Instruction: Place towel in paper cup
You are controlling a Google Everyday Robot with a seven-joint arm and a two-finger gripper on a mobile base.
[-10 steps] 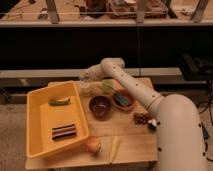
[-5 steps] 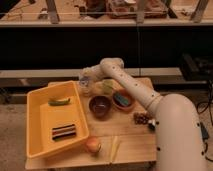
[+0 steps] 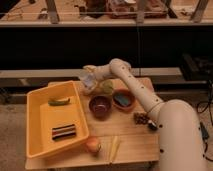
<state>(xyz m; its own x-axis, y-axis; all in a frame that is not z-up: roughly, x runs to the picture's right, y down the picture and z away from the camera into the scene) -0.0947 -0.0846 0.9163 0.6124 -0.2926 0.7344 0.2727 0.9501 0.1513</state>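
On a wooden table (image 3: 127, 140) set before dark shelving, a white robot arm (image 3: 140, 92) reaches leftward from the lower right, its claw (image 3: 88, 79) poised at the back edge with fingers spread apart above the paper cup (image 3: 90, 86). A pale, crumpled mass sits at the cup's mouth directly under the claw; whether it is the towel, and whether it rests fully inside or is still touched by the fingers, cannot be told. Just right of the cup stands a pale green translucent cup (image 3: 107, 86).

To the left, a large yellow bin (image 3: 37, 135) takes up much of the table and overhangs its edge; inside it lie a small green-yellow item (image 3: 58, 102) toward the back and a dark striped bar (image 3: 64, 131) toward the front, well apart from each other. Near the middle of the table, a dark maroon bowl (image 3: 100, 106) sits beside a brown bowl (image 3: 123, 98) that holds a teal block-like sponge (image 3: 121, 98). A cluster of small dark pieces (image 3: 141, 119) lies beside the arm on the right. At the front edge, a round reddish fruit (image 3: 93, 145) rests next to a pale yellow strip (image 3: 114, 148).
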